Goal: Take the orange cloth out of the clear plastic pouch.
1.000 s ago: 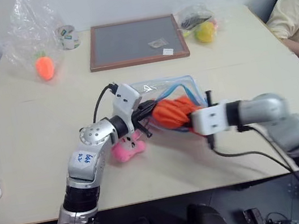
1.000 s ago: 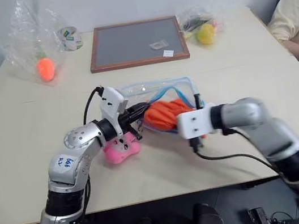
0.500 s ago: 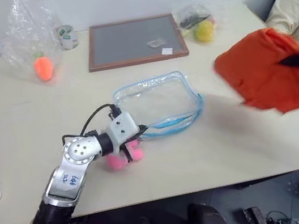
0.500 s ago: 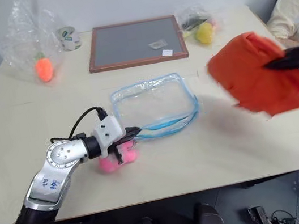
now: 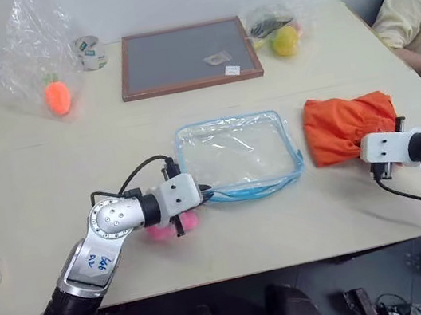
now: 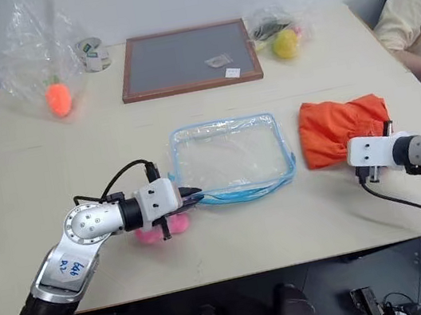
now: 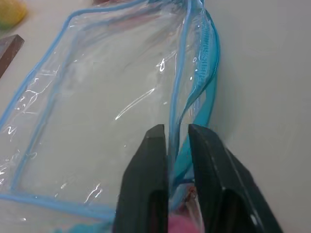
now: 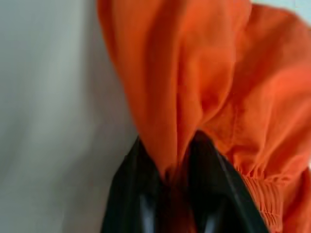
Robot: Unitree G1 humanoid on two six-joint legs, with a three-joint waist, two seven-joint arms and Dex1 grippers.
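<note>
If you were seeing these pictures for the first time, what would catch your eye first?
The bright orange cloth lies bunched on the table's right side, a fold of it between the right gripper's jaws. Beside it, mid-table, the clear pouch lies flat and empty, the left gripper at its blue-trimmed edge.

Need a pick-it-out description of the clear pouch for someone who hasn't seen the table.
On the table, just in front of the wood-framed board, the clear plastic pouch lies flat and empty. Its light blue edge trim sets it apart from the crinkled bags at the far corners and the orange cloth beside it.
</note>
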